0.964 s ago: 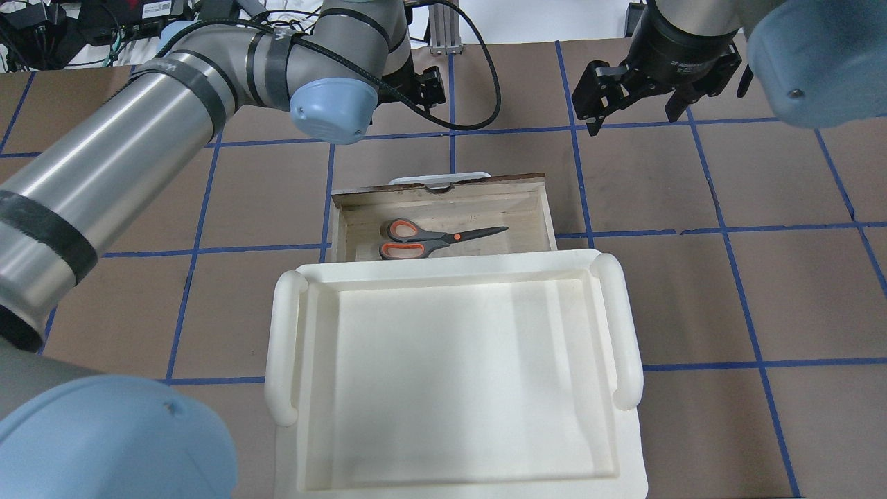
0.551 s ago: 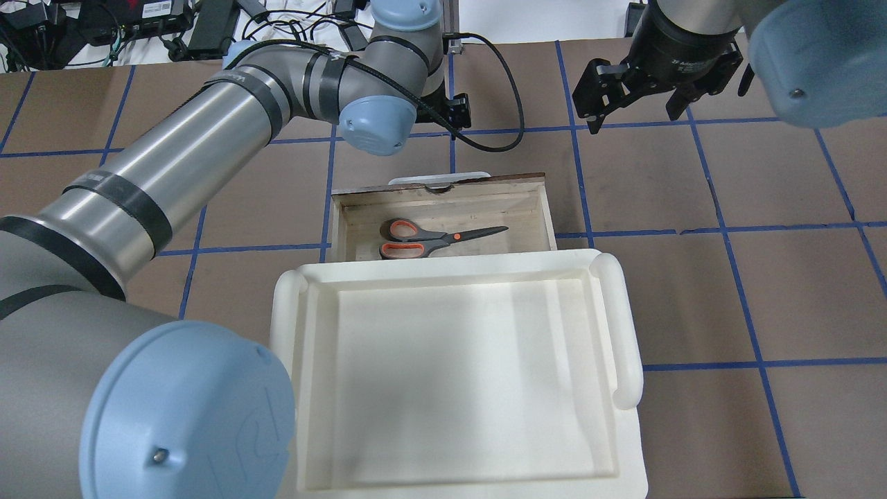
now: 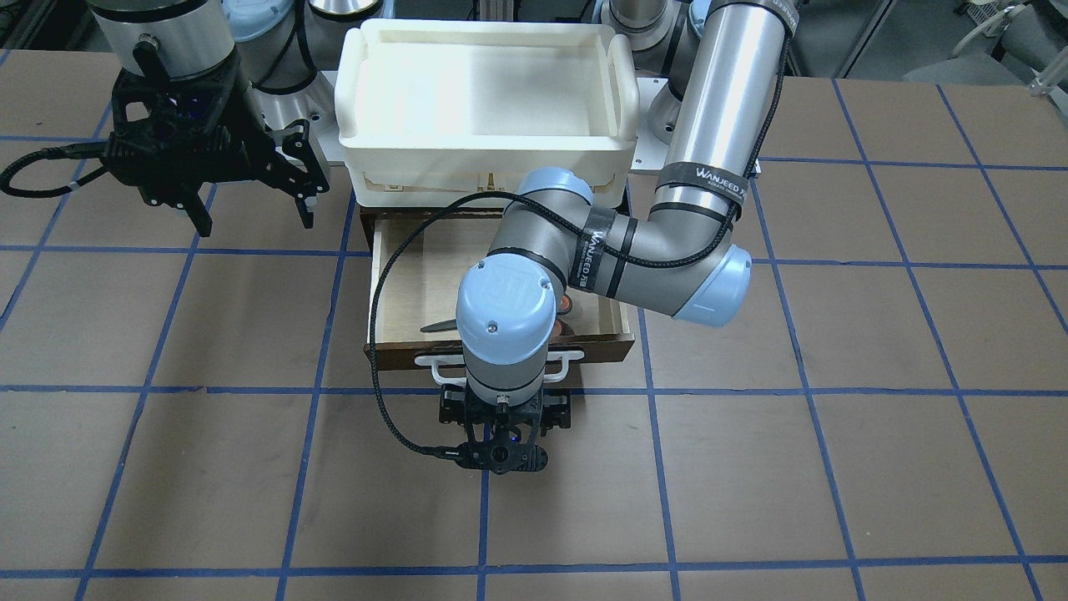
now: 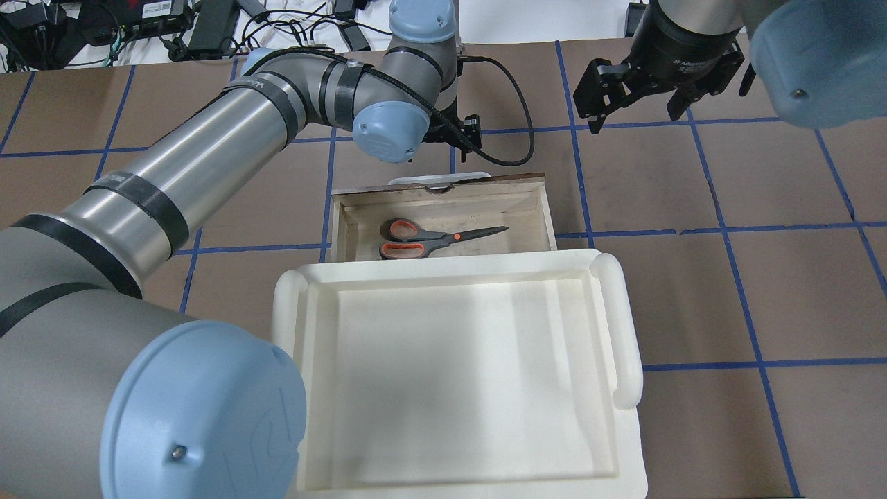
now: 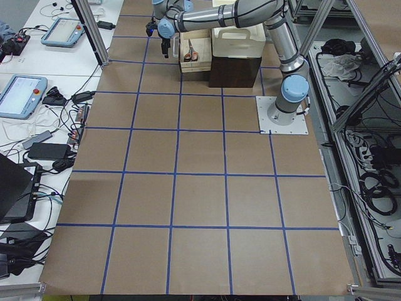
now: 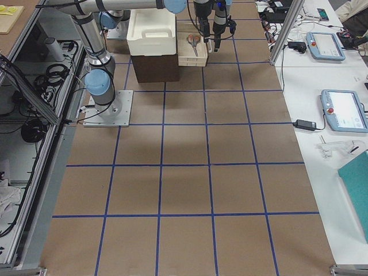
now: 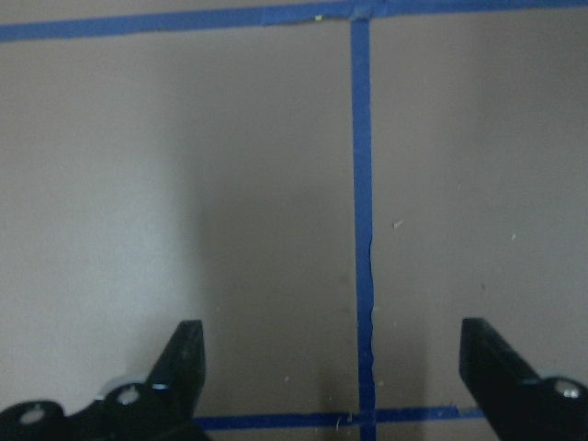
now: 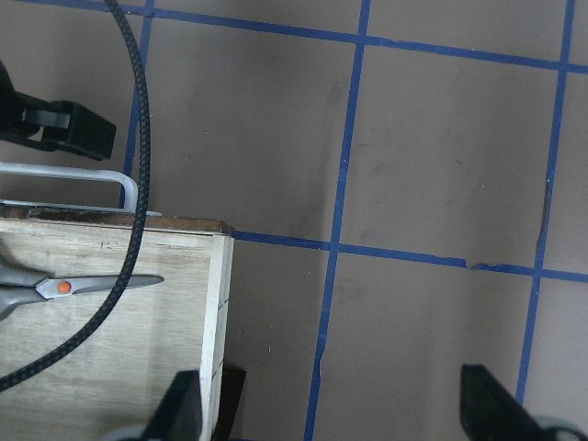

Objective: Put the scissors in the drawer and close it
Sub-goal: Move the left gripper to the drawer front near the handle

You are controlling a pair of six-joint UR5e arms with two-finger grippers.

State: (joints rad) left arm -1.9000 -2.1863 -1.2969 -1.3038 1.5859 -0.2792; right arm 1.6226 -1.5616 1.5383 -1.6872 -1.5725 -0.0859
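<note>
Bare table (image 3: 751, 467) lies in front of the drawer (image 4: 506, 181), where the left gripper (image 3: 503, 427) hangs just beyond the white handle (image 3: 571, 357). From overhead the drawer's pulled-out part shows unblocked, with the scissors (image 4: 429, 239) lying in it; the white tray (image 4: 627, 326) covers its rear. The right gripper (image 3: 253, 213) hovers well to one side over bare table.

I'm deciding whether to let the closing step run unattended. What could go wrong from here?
1. The black braided cable from the left wrist loops across one front corner of the open dark brown wooden drawer. A push might snag it on the white bar handle or pinch it.
2. The left tool is open, in front of the handle and facing the table. If driven in too low, it could scrape the table instead of pressing the drawer front.
</note>
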